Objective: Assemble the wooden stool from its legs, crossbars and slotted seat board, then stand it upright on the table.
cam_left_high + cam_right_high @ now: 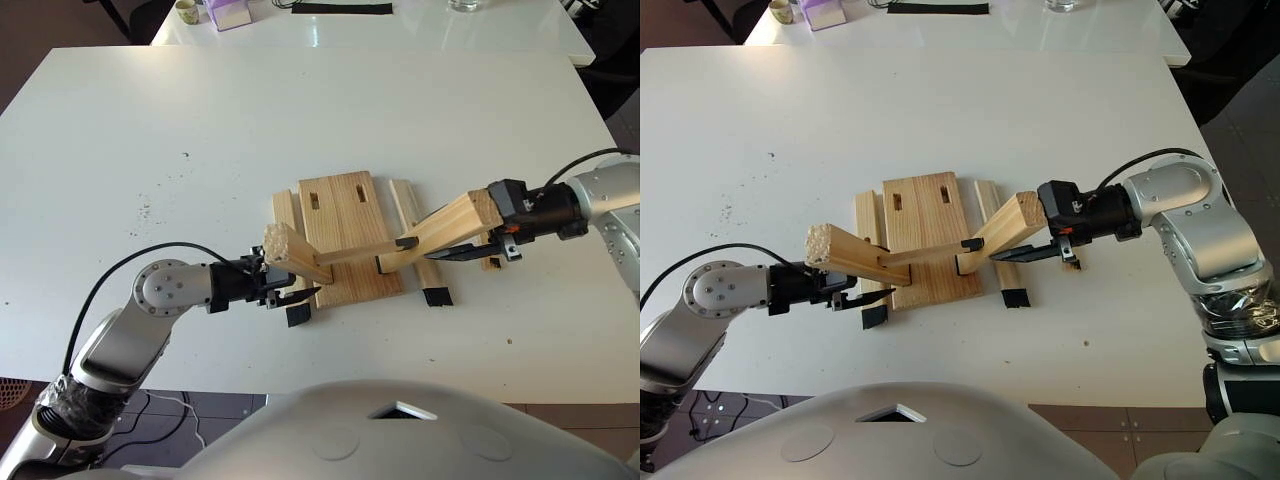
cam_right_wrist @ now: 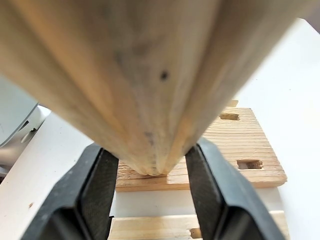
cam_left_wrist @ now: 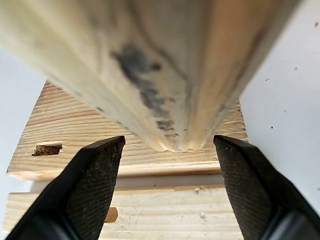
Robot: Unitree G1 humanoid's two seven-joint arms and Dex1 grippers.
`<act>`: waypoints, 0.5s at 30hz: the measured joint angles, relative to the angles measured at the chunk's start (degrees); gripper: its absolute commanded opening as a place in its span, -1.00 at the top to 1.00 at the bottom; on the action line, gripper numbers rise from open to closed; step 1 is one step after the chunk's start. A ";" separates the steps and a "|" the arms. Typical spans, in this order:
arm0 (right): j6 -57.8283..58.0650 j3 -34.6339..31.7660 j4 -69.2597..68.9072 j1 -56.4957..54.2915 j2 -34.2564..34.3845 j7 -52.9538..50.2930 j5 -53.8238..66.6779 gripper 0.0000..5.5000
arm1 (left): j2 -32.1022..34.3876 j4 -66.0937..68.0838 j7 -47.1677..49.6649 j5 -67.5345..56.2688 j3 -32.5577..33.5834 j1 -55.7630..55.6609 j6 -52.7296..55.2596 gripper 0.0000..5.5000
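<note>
So the stool's about half-built, I'd say. The seat board [image 1: 340,205] lies flat in the middle of the bench [image 1: 150,130], its two slots at the far end. Standing on its near part is a sub-assembly: a left leg [image 1: 292,252] and a right leg [image 1: 452,225] with a crossbar [image 1: 355,256] running between them. I can't tell how deep the crossbar ends actually sit in the legs.

The left gripper [image 1: 285,292] is part open around the left leg at its near-left end. In the wrist view its fingers [image 3: 92,187] sit either side of the wood, tips a bit clear of the lower edge, so it doesn't look like a pinch. The right gripper [image 1: 462,248] has its fingers [image 2: 95,190] pressed tight on both sides of the right leg.

More loose pieces lie flat along both sides of the board: a left strip [image 1: 285,215] and a right strip [image 1: 405,200].

What I'd worry about:
- If the right arm drifts outward even a little, the crossbar could pop out of a leg and drop.
- Only the right leg is held at its outer end, so any twist levers hard on the joint.
- Moving this carelessly could knock the board or the strips out of line, and then the slots won't match up.
</note>
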 measured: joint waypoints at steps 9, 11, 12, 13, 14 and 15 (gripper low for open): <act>2.96 3.26 -0.13 -4.51 0.08 0.23 -1.60 0.28 | 0.38 1.23 -0.07 1.66 -0.42 -0.86 1.59 -0.20; 2.77 3.96 0.42 -5.32 0.06 0.39 -1.79 0.28 | 0.28 1.48 -0.07 2.06 -0.59 -1.15 2.03 -0.20; 2.52 4.31 0.95 -5.68 0.08 0.50 -1.80 0.28 | 0.13 1.68 -0.08 2.15 -0.82 -1.49 2.48 -0.20; 2.34 4.60 1.47 -6.06 0.07 0.63 -1.80 0.28 | 0.01 1.90 -0.10 2.17 -1.08 -1.87 2.73 -0.20; 2.30 4.77 1.91 -6.36 0.07 0.72 -1.80 0.28 | -0.09 2.10 -0.14 2.17 -1.32 -2.29 2.97 -0.20; 2.27 4.83 2.18 -6.49 0.07 0.75 -1.80 0.28 | -0.19 2.19 -0.17 2.17 -1.45 -2.55 3.20 -0.20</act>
